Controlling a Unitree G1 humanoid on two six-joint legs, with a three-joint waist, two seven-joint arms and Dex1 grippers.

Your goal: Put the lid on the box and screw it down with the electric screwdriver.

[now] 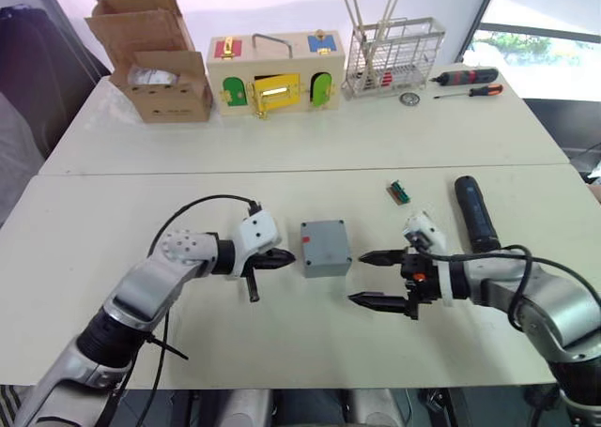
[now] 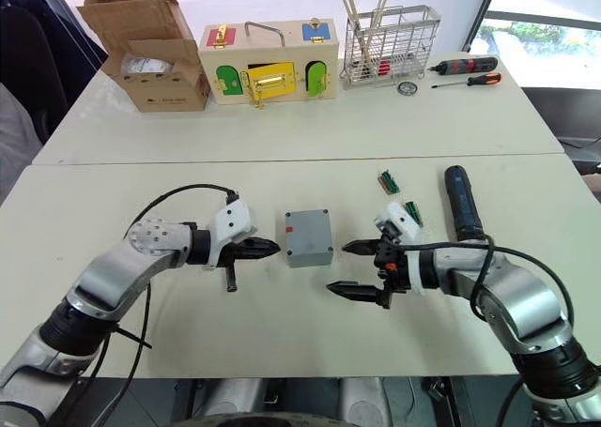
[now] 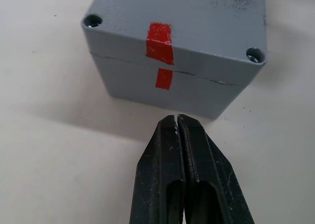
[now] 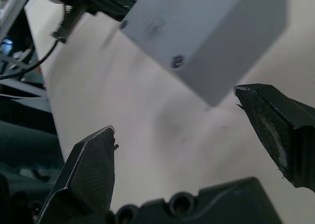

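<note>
The grey box [image 1: 325, 249] stands mid-table with the lid [image 3: 197, 17] sitting on top of it; a thin seam and a split red mark [image 3: 161, 56] show where they meet. Screw holes show at the lid's corners. My left gripper [image 1: 282, 258] is shut and empty, its tips pointing at the box's left side, a small gap away. On the box's right, my right gripper [image 1: 357, 278] is open and holds nothing. The black electric screwdriver [image 1: 476, 213] lies on the table just beyond my right wrist.
At the back stand a cardboard box [image 1: 155, 61], a wooden latch box [image 1: 272, 75] and a wire rack [image 1: 392, 56]. Two red-and-black hand screwdrivers [image 1: 467, 77] lie at the back right. A small green part [image 1: 399, 192] lies near the electric screwdriver.
</note>
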